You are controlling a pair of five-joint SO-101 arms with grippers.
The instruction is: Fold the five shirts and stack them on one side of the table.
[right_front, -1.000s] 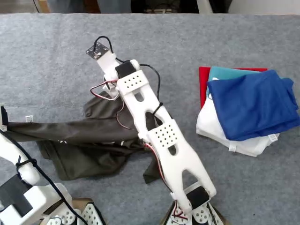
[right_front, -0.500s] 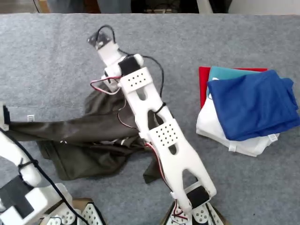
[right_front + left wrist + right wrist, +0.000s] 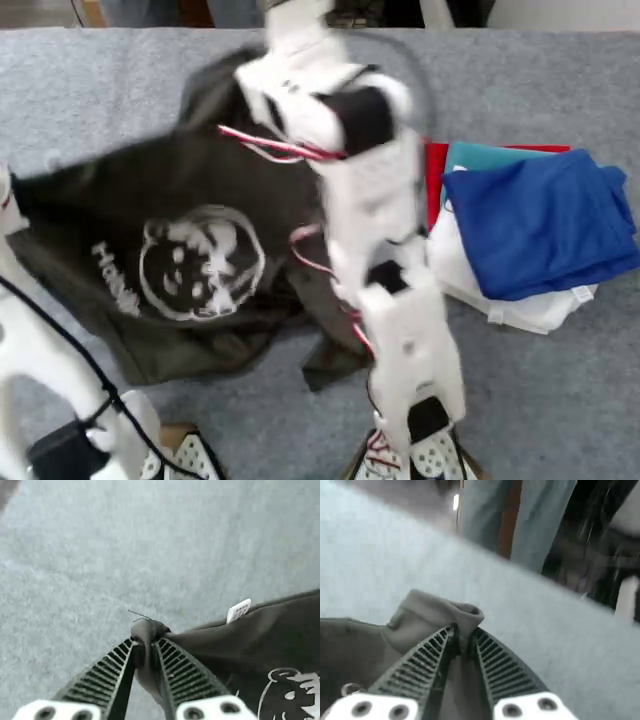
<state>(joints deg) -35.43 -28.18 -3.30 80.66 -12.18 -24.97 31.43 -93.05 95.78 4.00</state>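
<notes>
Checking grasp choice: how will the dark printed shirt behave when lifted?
Likely floppy: the dark shirt sags and bunches between left gripper and right gripper. Probably light: two small pinches hold it spread.

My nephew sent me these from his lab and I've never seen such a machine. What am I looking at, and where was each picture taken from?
These are two white robot arms at a grey table, each ending in a two-fingered gripper. The wide picture comes from a fixed camera looking down over the table. The other two come from cameras on the arms' wrists. The left gripper and the right gripper are each shut on an edge of a dark shirt with a white print, holding it spread between them. On the right lies a stack of folded shirts: a blue shirt on top, a white shirt under it, and a teal shirt and a red shirt peeking out.
</notes>
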